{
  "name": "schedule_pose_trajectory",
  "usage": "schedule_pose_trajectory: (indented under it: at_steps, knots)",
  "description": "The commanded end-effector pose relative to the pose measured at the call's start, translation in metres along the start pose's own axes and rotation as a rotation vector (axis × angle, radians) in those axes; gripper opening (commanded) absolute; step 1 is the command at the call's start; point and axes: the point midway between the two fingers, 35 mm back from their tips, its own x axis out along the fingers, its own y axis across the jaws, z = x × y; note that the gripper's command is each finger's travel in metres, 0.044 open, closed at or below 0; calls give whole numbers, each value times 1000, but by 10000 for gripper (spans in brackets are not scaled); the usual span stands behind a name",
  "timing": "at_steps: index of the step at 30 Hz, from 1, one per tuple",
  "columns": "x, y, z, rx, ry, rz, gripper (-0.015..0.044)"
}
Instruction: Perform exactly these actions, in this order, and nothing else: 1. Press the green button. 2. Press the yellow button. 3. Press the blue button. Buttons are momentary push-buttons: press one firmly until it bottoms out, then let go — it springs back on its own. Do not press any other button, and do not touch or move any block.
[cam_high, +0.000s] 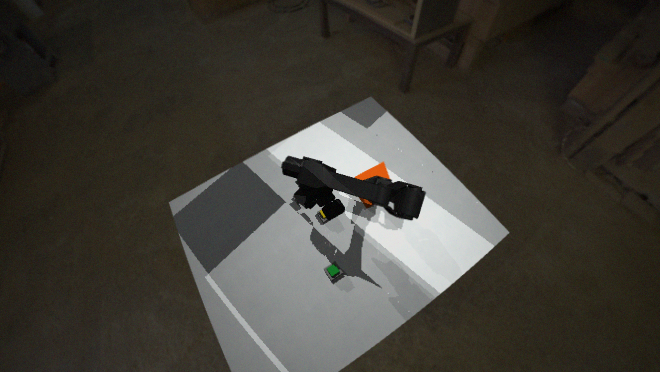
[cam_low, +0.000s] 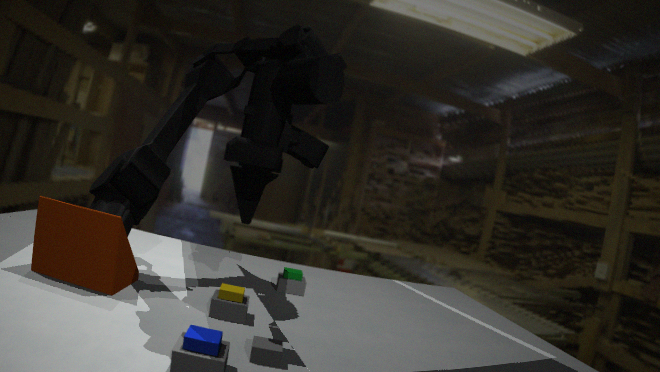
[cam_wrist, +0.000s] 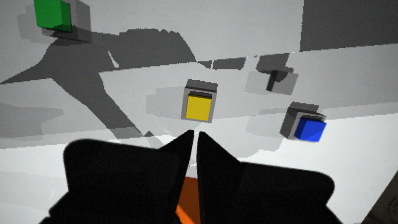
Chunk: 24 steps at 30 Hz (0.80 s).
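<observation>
The green button (cam_high: 333, 270) (cam_low: 293, 274) (cam_wrist: 52, 15) stands on its grey base, away from the gripper. The yellow button (cam_high: 323, 214) (cam_low: 232, 293) (cam_wrist: 198, 108) is raised in its base; the arm partly covers it in the top view. The blue button (cam_low: 202, 341) (cam_wrist: 310, 130) is also raised; in the top view the arm hides it. My gripper (cam_low: 246, 221) (cam_wrist: 195, 136) is shut and empty, pointing down high above the table. In the wrist view its tips appear just below the yellow button. It touches no button.
A small grey block (cam_low: 267, 350) (cam_wrist: 284, 82) lies near the blue and yellow buttons. A large orange wedge (cam_high: 375, 172) (cam_low: 77, 245) (cam_wrist: 189, 192) stands by the arm's base. Shadows of the arm cross the pale table (cam_high: 260, 300).
</observation>
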Motion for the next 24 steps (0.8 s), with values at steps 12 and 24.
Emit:
schedule_pose_trajectory:
  at_steps: [12,24]
  knots:
    - [65,-2,-3,-23,8,1,20]
    - [84,-2,-3,-23,7,1,20]
